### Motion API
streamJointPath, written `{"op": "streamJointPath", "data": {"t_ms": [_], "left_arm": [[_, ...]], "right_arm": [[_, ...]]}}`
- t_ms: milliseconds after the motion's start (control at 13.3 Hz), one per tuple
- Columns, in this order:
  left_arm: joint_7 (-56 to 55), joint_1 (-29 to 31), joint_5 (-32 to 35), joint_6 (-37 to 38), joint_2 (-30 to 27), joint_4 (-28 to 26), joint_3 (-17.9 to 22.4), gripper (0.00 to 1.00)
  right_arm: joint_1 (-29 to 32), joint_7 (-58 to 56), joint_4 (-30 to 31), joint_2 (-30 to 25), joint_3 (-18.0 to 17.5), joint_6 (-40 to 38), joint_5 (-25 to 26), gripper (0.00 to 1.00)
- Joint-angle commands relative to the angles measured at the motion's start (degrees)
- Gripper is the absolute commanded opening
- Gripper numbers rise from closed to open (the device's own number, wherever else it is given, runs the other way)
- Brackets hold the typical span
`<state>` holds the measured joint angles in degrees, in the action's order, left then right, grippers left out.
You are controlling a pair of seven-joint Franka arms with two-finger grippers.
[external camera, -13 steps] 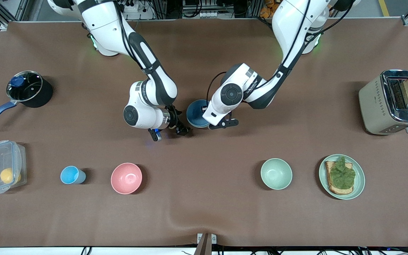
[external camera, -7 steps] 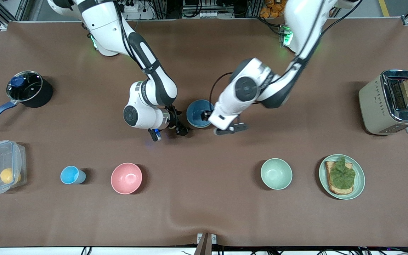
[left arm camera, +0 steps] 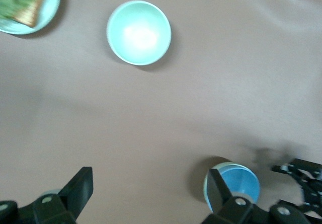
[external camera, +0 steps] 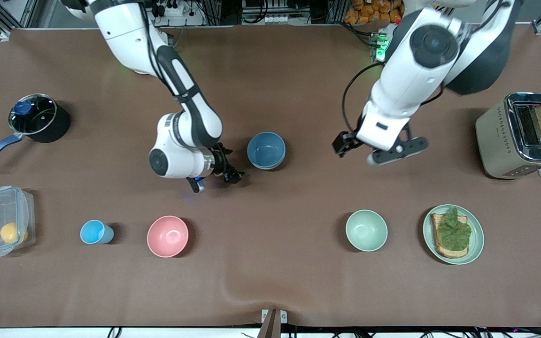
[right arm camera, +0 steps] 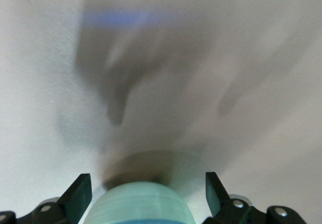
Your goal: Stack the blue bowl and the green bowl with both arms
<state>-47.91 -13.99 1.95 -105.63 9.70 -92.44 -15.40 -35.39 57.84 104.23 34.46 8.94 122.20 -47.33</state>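
The blue bowl (external camera: pixel 266 149) sits mid-table, nested in the green bowl (right arm camera: pixel 138 199), whose sage wall shows under the blue rim in the right wrist view. The stack also shows in the left wrist view (left arm camera: pixel 239 183). My right gripper (external camera: pixel 230 176) is low and open beside the stack, toward the right arm's end, jaws either side of the green bowl's wall without touching (right arm camera: pixel 146 196). My left gripper (external camera: pixel 345 142) is open and empty, raised over bare table toward the left arm's end (left arm camera: pixel 148 199).
A mint-green bowl (external camera: pixel 366 230) and a plate with toast and lettuce (external camera: pixel 475 244) lie nearer the camera. A pink bowl (external camera: pixel 167 236), light-blue cup (external camera: pixel 96 232), clear box (external camera: pixel 3 220), pot (external camera: pixel 38 117) and toaster (external camera: pixel 519 135) stand around.
My left gripper let go of the blue bowl, rose and swung away toward the left arm's end. My right gripper drew back slightly from the stack.
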Motion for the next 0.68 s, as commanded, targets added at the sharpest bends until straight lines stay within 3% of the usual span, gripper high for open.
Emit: {"op": "streamJointPath", "data": {"t_ms": [0,377,603], "left_arm": [[1.1,3.2,1.8,8.0,-0.5,5.5,-0.3,1.0],[12.3,7.8,0.9,12.7,-2.0,8.0,0.0,1.0],[23.6,8.2,0.2,17.8,-2.1,10.3,4.7,1.0]], "right_arm": [[3.6,0.0,-1.9,-1.4,-0.6,-5.5,4.4,1.0],[9.4,-2.3,-4.4,-3.6,-0.6,-12.9,15.1,1.0],[12.7,-4.5,-4.6,-7.3,-0.7,-14.0,23.3,1.0]]}}
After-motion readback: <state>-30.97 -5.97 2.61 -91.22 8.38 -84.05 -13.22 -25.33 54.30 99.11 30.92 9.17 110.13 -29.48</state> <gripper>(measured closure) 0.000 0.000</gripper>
